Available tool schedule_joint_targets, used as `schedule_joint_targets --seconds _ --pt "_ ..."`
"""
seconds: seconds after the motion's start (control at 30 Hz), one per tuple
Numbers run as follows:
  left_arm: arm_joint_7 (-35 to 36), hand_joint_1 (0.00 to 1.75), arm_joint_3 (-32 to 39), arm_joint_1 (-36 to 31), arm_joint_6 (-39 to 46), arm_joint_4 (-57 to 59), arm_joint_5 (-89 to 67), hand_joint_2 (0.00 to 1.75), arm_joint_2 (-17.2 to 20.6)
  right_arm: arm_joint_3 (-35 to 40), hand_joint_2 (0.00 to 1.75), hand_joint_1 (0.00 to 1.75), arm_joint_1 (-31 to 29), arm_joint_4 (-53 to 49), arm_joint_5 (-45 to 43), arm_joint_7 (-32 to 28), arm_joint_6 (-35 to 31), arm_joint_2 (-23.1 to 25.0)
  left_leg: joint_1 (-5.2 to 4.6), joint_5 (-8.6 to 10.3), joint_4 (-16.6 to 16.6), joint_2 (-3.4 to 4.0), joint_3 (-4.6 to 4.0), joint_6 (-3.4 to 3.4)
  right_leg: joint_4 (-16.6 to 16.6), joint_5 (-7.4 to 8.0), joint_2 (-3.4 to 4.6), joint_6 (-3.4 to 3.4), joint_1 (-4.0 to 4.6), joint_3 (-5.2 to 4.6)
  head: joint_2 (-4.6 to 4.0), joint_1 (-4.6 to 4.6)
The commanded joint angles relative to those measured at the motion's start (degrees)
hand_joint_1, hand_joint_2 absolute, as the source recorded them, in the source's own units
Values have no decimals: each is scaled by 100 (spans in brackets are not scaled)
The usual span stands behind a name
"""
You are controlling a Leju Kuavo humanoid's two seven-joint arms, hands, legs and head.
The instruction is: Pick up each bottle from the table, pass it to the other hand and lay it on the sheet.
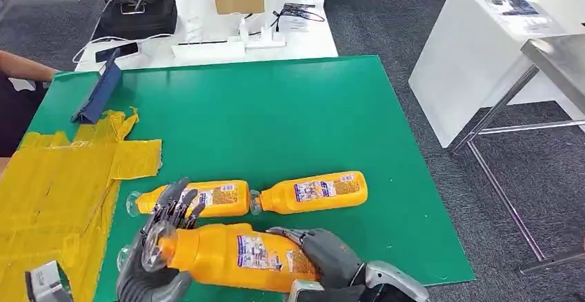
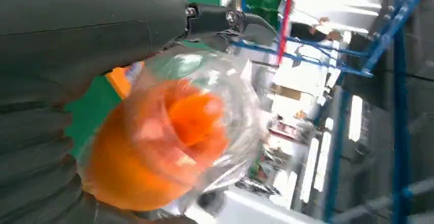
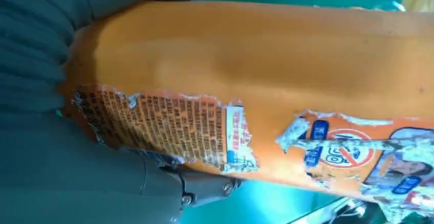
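Spanning both hands, bottle (image 1: pixel 238 255), cap at left hand (image 1: pixel 155 260)

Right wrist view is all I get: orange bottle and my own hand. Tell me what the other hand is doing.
Observer: The left hand is open at the cap end of the held bottle, while the right hand grips its base end.
Operator: Report what lies on the table.
Observer: Two other bottles lie on their sides, end to end, on the green mat, just beyond the held one.
Operator: Now the sheet.
Observer: The yellow sheet lies crumpled on the robot's left. The part that shows has no bottle on it.
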Motion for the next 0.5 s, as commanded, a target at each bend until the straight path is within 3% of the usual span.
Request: schedule_joint_targets --seconds 0.03,0.23,0.27,0.3,0.5 --pt "-19 0 -71 23 -445 99 691 175 225 619 175 175 -606 162 102 -158 114 -27 4 -7 2 23 12 -3 -1 0 15 -15 7 8 0 0" --pt "-58 0 -86 41 -535 40 805 175 224 615 175 175 -637 110 113 -186 39 106 8 -13 8 24 18 -5 0 -7 13 -22 12 18 0 0" --pt "-61 58 -83 41 -534 35 817 175 220 622 175 175 -654 103 113 -185 41 131 3 -6 3 18 10 -3 1 -2 11 -14 6 8 0 0" --pt "-69 175 -64 46 -526 37 854 175 209 635 175 175 -669 109 116 -174 50 138 6 -10 6 21 12 -4 2 -4 12 -18 9 12 0 0" --pt "-115 175 -28 37 -611 66 950 175 199 641 175 175 -596 191 156 -139 39 74 4 -5 1 11 10 -3 -2 -2 4 -13 6 10 0 2"
